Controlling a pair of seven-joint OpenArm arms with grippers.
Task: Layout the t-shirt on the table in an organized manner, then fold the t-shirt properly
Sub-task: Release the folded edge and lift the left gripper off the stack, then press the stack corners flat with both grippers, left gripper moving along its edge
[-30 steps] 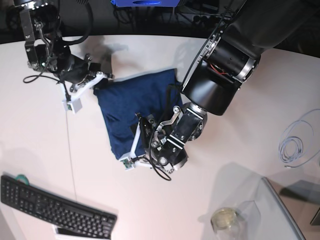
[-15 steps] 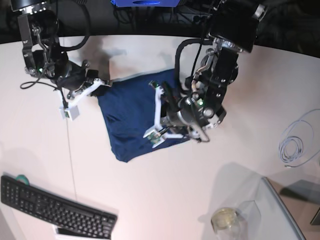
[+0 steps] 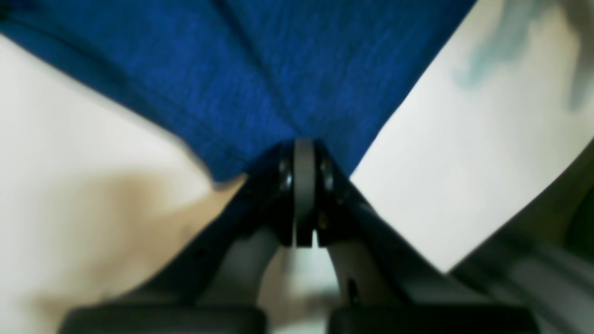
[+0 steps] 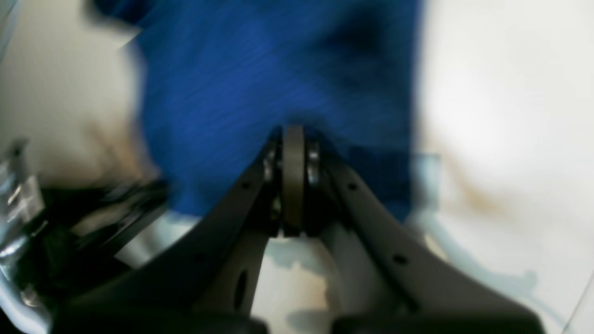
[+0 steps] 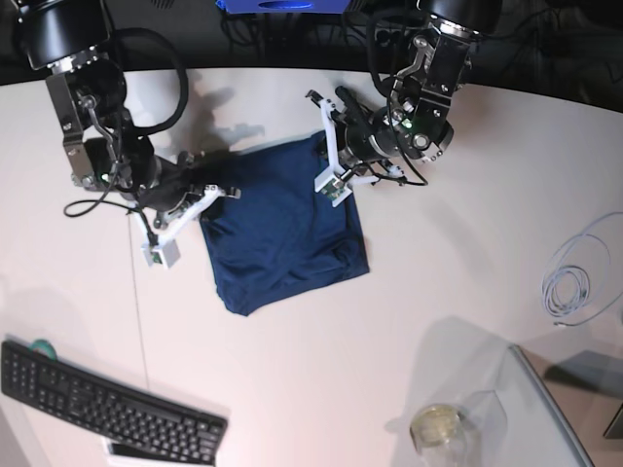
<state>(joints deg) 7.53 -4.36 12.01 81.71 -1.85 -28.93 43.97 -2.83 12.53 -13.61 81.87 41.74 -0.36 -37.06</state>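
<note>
Two grippers: both clamped on the t-shirt [image 5: 282,233], one at each upper corner.
L gripper [image 3: 304,153]: jaws pressed together w/ a fold of blue cloth pinched at the tips; fabric fans out ahead of the fingers, bare table to either side.
R gripper [image 4: 293,134]: jaws together, cloth bunched right at the tips; view is blurred, so exact edge held can't be made out.
T-shirt posn: crumpled, roughly square heap on the table [image 5: 321,389], between the two arms, spreading away from both grips toward the keyboard [image 5: 107,399] side.
Change, L arm: a sec ago it was low over the shirt's near edge w/ jaws apart; half a sec ago mid-shirt; now at the far corner by the table's back edge, jaws shut on cloth.
Change, R arm: has moved down w/ its corner, grip unchanged.
Change, shirt: far edge now drawn out between the two grips; near part lies flatter, wrinkles remain.
Meaning for task: layout phase, not folding yet. Both corners secured, so prob next is pulling apart and dragging to flatten.
Risk: thin pinch at L tips could slip under tension.
Other items: cable coil [image 5: 574,277] and glass panel [image 5: 545,409] well apart from both grippers.
</note>
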